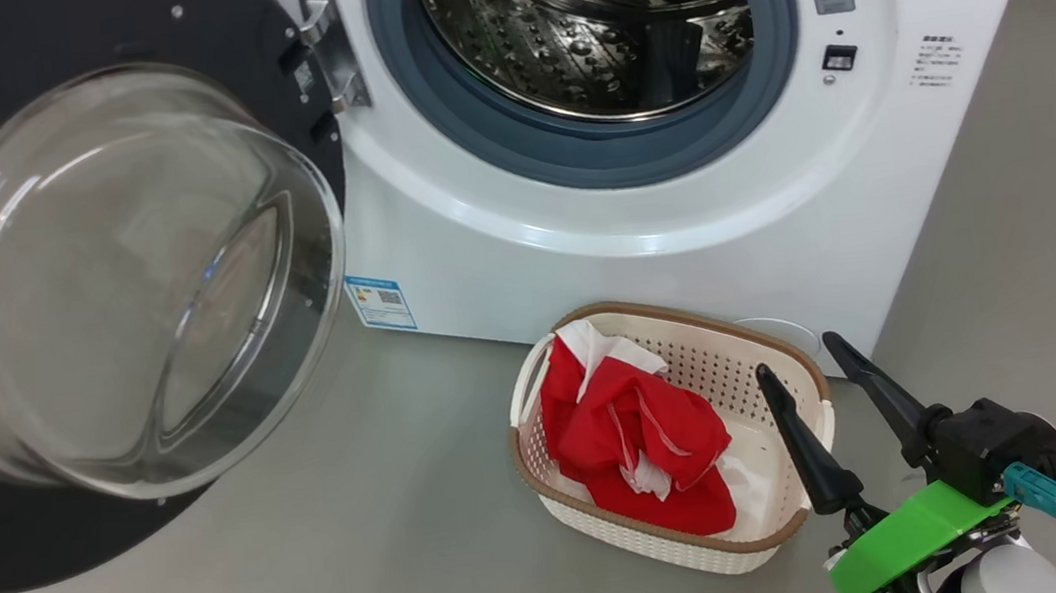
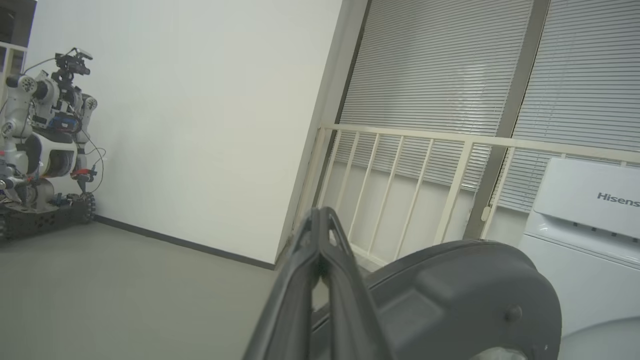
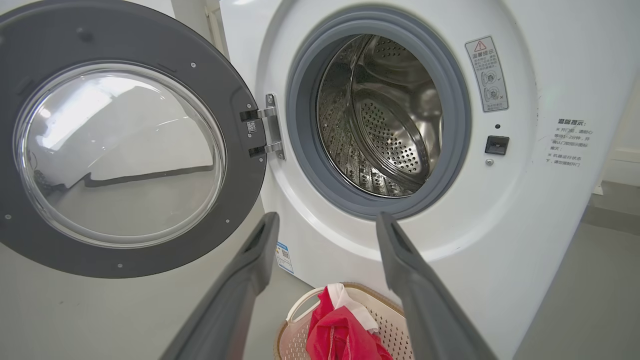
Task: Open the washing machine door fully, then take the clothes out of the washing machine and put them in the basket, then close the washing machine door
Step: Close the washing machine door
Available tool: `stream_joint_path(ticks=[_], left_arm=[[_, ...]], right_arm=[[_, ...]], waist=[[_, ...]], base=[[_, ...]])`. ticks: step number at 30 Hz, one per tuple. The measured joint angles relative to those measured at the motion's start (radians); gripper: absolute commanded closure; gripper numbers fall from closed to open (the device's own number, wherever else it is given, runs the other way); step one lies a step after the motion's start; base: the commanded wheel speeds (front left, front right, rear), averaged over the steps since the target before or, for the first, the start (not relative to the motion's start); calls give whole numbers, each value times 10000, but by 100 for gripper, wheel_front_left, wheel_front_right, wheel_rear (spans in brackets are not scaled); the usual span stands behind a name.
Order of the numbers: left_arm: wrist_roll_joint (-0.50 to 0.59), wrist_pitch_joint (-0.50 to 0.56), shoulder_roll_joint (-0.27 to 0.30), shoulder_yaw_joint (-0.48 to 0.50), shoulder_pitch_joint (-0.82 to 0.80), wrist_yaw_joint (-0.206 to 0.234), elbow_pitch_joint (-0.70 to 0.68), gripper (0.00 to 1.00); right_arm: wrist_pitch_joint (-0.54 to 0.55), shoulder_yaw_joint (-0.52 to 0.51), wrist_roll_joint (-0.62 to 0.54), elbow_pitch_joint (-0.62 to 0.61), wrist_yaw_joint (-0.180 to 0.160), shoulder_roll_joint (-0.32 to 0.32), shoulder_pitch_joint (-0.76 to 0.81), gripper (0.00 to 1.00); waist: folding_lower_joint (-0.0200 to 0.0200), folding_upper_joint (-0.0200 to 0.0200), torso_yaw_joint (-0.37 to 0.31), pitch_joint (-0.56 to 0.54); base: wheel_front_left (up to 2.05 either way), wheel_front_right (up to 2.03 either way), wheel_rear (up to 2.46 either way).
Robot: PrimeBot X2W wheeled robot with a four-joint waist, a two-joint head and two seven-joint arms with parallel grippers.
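The washing machine door [image 1: 124,286] stands swung wide open at the left, its glass bowl facing me. The washing machine [image 1: 642,242] shows a bare steel drum [image 1: 594,16]. Red clothes [image 1: 636,434] with white trim lie heaped in the basket [image 1: 659,540] on the floor before the machine. My right gripper [image 1: 798,359] hangs open and empty just right of the basket. The right wrist view looks between its fingers, right gripper [image 3: 327,220], at the drum [image 3: 385,120], door [image 3: 120,150], clothes [image 3: 335,335] and basket [image 3: 390,325]. My left gripper [image 2: 320,215] is shut, empty, beside the door's dark inner side [image 2: 450,295].
Grey floor [image 1: 319,564] spreads in front of the machine. The left wrist view shows another robot [image 2: 45,145] by a white wall, a cream railing [image 2: 400,190] before window blinds, and the same white machine [image 2: 585,225] at the right.
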Motion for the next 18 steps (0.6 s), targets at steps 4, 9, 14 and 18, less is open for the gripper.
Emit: stream_joint_path(ticks=[4, 9, 14, 18], left_arm=[[-821, 1018, 533, 621, -1119, 6, 1824, 100], [-1894, 2309, 1085, 1444, -1949, 48, 3432, 100], [-3047, 4010, 1409, 2163, -2410, 50, 4286, 100], [-3647, 5361, 1662, 2552, -2441, 197, 4412, 100]], right_arm=[[0, 65, 0, 25, 0, -15, -71, 0], [0, 182, 0, 44, 0, -31, -178, 0], [0, 178, 0, 44, 0, -73, -176, 0], [0, 186, -2, 42, 0, -104, -176, 0]], waist=[[0, 1, -196, 98], [0, 0, -467, 172], [0, 1, -650, 239], [-1, 0, -722, 329]], base=[[0, 0, 0], [0, 0, 0], [0, 0, 0], [0, 0, 0]])
